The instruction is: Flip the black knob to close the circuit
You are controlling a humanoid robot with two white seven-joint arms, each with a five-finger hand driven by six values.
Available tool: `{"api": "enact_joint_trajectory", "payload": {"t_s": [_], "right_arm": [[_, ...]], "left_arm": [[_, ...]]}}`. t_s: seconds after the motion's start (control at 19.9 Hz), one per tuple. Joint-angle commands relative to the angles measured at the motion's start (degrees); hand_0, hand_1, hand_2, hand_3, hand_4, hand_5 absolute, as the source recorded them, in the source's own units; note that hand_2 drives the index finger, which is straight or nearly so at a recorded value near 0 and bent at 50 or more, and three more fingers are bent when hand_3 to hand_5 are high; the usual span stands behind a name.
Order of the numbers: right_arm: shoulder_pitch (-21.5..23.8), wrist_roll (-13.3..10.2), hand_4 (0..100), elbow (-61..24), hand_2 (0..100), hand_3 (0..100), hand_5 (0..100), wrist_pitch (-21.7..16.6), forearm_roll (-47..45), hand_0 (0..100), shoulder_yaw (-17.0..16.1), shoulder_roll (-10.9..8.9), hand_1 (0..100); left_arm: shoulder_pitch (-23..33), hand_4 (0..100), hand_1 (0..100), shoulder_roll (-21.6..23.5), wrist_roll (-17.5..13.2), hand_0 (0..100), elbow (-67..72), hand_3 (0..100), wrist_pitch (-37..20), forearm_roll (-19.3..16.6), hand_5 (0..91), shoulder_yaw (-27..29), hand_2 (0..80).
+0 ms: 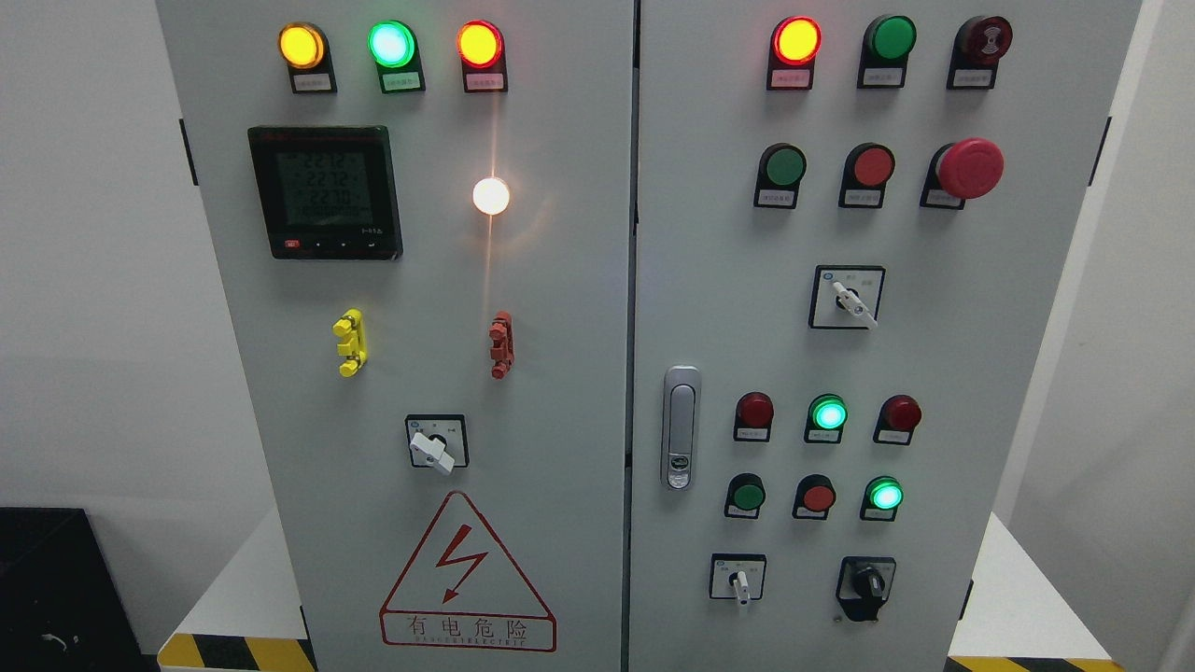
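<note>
From my remote seat I saw no robot hand in the head view, so I could not tell how the fingers stood. The black knob (869, 585) sat near the lower right corner of the cabinet's right door (1018, 373), untouched, its handle about upright. Just left of it was a white selector switch (739, 584). Above them, two green lamps (828, 413) glowed. The door latch (681, 427) stood at that door's left edge.
</note>
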Motion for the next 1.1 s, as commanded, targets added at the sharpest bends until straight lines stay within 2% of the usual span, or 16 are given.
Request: {"api": "enact_joint_trajectory", "payload": {"t_s": [0.0,0.1,0.2,0.45,1.05], "right_arm": [[-0.7,0.5,61,-21.3,53,69,43,-0.4,5.8,0,-2.2,-0.16,23],[-0.7,0.4,62,-23.4,53,70,45,-1.2,11.5,0,-3.7,0.02,23],[-0.8,0.5,64,-25.2,53,71,46,-3.4,15.5,0,-5.6,1.60,23],[-2.1,0.1,66,-29.5,55,76,50,-3.8,20.9,0,-6.3,1.95,23],[-4.8,-0.6,82,-37.3,80,98,68,-3.7,28.0,0,-6.6,2.83,16]], "left_arm": [[0.0,0,56,0.0,0.0,12,0.0,0,0.0,0.1,0.0,0.0,0.0],[0.0,0,56,0.0,0.0,12,0.0,0,0.0,0.0,0.0,0.0,0.0],[0.0,0,56,0.0,0.0,12,0.0,0,0.0,0.0,0.0,0.0,0.0],[0.0,0,56,0.0,0.0,12,0.0,0,0.0,0.0,0.0,0.0,0.0],[0.0,0,56,0.0,0.0,12,0.0,0,0.0,0.0,0.0,0.0,0.0]]}}
